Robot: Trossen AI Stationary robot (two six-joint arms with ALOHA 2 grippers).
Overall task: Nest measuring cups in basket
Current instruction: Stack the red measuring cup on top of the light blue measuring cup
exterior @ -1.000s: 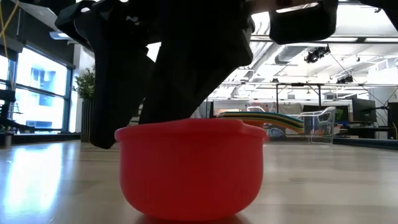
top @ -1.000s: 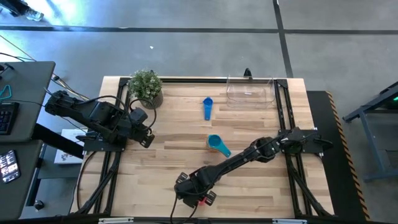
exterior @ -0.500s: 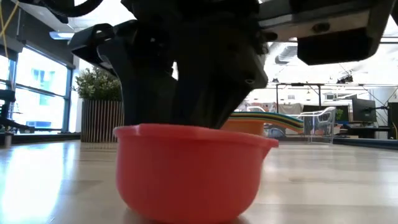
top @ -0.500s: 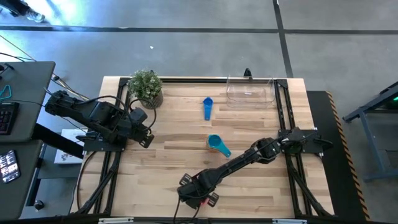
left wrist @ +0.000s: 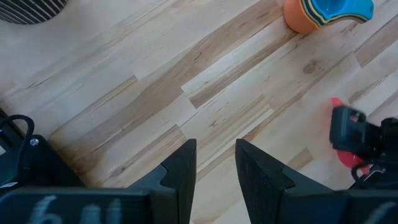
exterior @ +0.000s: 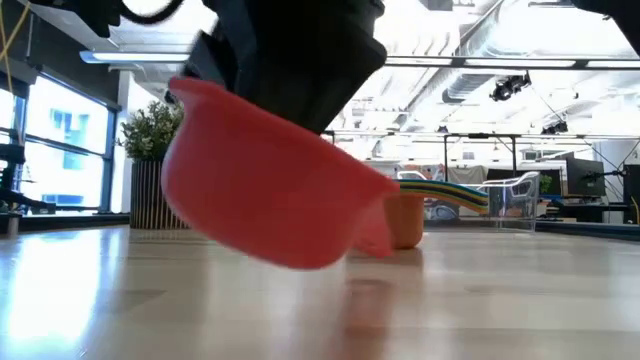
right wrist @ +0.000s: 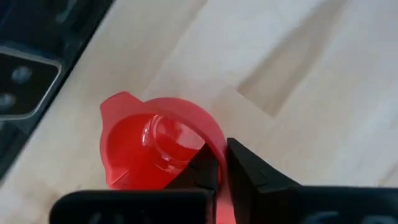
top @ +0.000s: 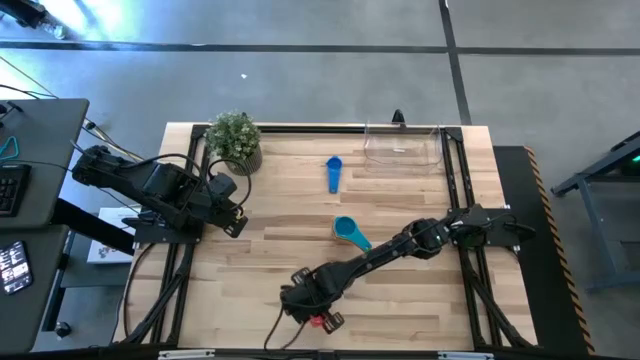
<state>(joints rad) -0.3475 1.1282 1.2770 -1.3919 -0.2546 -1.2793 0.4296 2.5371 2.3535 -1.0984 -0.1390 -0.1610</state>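
Basket [top: 403, 146] sits at the far right of the table [top: 280, 250], clear and, as far as the high view shows, with no cup in it, so I judge the nesting there not yet begun. A stack [top: 347, 231] of cups stands mid-table, teal on top in the high view; the left wrist view shows an orange cup outermost with teal and blue inside, and the low view hints at green and yellow handles, so part of the set seems nested outside the basket. A lone blue cup [top: 334, 173] lies farther off, left of the basket, its long axis running near to far with the bowl at the far end. What is left, by my reading: the red cup, the blue one and the stack all have to reach the basket.

The right gripper [top: 306, 305] is at the near edge, fingers closed on the rim of the red cup [exterior: 265, 190]. The cup is off the wood and tilted, mouth up and leaning right in the low view, its handle dipping low to the right.

The left gripper [left wrist: 214, 165] waits at the left side with fingers apart, holding nothing.
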